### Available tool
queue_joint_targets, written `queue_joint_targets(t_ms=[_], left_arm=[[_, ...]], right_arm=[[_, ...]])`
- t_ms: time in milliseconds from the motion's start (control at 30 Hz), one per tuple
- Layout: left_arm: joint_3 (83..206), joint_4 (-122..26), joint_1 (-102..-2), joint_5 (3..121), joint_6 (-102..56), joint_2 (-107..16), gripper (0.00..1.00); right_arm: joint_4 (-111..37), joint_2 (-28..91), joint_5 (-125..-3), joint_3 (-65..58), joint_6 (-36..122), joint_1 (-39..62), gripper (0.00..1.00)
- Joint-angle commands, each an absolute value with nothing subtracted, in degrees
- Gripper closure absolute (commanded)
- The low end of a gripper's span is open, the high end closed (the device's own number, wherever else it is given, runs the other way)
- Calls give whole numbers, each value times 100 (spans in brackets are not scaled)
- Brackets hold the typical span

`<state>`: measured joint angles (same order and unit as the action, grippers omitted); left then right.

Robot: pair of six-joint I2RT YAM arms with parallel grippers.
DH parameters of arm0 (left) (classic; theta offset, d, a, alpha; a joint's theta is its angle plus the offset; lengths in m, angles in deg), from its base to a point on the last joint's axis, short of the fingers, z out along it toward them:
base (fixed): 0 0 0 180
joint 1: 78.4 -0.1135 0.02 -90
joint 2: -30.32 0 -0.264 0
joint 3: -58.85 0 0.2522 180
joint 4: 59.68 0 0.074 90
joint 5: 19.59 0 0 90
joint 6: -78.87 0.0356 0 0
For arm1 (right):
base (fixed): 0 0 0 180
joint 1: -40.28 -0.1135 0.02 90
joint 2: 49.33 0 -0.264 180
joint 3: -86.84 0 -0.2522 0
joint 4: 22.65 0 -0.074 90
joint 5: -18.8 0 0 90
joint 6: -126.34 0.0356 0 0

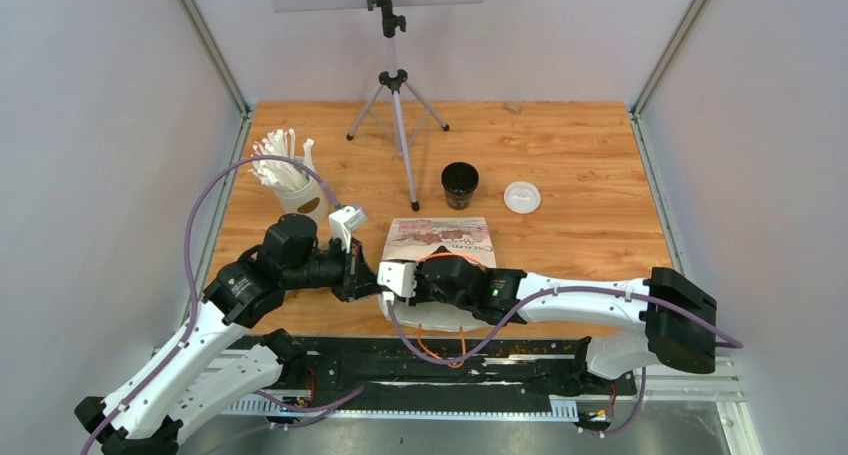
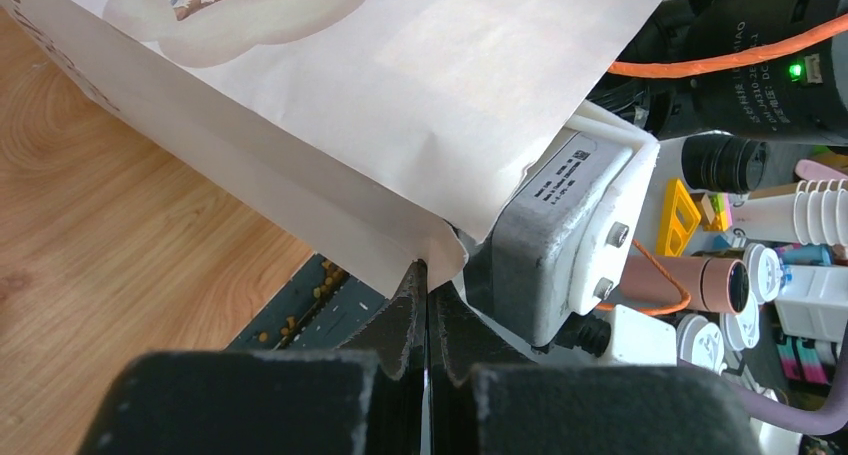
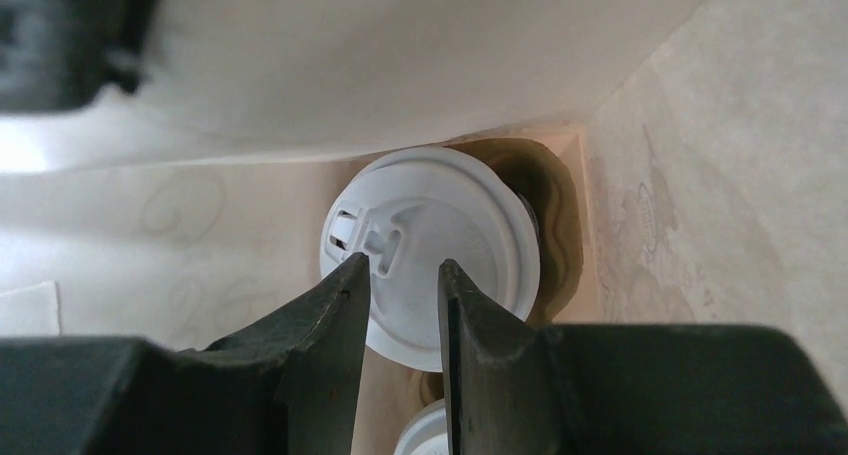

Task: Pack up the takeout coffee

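Observation:
In the right wrist view, a takeout coffee cup with a round white lid [image 3: 430, 250] sits in a brown pulp carrier [image 3: 558, 215] inside a pale paper bag [image 3: 400, 65]. A second white lid [image 3: 425, 437] shows below it. My right gripper [image 3: 405, 270] is inside the bag, partly shut, its tips just over the first lid. My left gripper [image 2: 428, 273] is shut on the corner of the paper bag's [image 2: 400, 95] edge. On the table behind the bag [image 1: 440, 237] stand an unlidded black cup [image 1: 460, 183] and a loose white lid [image 1: 522, 196].
A white cup of straws [image 1: 290, 180] stands at the left, just behind my left arm. A camera tripod [image 1: 397, 105] stands at the back middle. The right wrist's camera housing [image 2: 560, 235] sits close beside my left fingers. Walls enclose the table on three sides.

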<state>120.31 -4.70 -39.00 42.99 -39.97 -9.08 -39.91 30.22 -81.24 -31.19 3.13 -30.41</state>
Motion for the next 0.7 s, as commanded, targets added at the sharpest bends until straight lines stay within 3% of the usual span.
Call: queue_joint_targets(t_ms=[0,667], left_arm=[[12253,-570,-3874,4196,-3978,-923,100],[12183,-596,-3876,4184,-4066,-868,100]], right_arm=[[-3396,3067,-8506,-2933,294,-3032,68],[-3057,3359,-9309,-2922,268,-3038,70]])
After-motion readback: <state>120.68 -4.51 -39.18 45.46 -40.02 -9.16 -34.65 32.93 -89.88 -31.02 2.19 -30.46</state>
